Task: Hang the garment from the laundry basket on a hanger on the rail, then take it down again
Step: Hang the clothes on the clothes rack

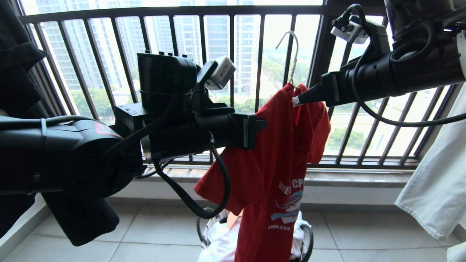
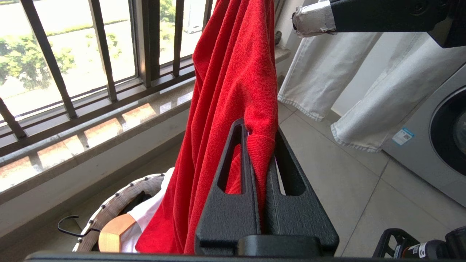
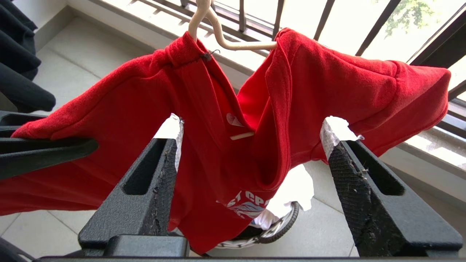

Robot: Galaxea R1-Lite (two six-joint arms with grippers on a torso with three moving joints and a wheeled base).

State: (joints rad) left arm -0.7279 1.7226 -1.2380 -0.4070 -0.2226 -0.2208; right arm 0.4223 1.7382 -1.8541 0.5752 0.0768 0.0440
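Left wrist view: red shirt pinched, right fingers spread

Left end effector (image 2: 259,153) is clamped on a fold of the red short-sleeved T-shirt with white lettering (image 2: 233,83). Right end effector (image 3: 251,145) stands with its black, white-tipped fingers (image 3: 153,182) apart, the shirt's collar hanging just beyond and between them, unheld. Above that collar rises the thin white wire hanger (image 3: 218,38), threaded through the neck. Below both end effectors sits the small round white-rimmed laundry basket (image 3: 280,229) on the tiled floor (image 2: 364,189).
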